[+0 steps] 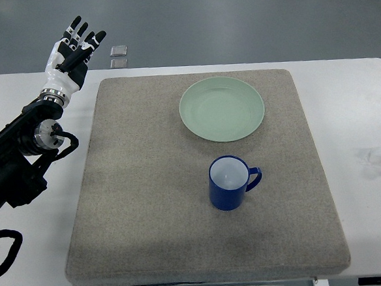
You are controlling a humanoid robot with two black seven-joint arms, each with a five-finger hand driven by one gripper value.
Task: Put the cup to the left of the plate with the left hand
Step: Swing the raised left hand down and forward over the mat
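While your left hand (71,52) hangs over the table's far left corner with its fingers spread and holding nothing, the blue cup (228,183) stands upright on the grey mat (142,199), just near of the green plate (221,109).

One cup (231,182); one plate (221,109); one mat (142,205); one table (365,111); one robot hand (70,56); two small square tiles (119,56).

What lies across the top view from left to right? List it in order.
Left hand → grey mat → blue cup. The green plate overlaps the cup's span, so I leave it unplaced.
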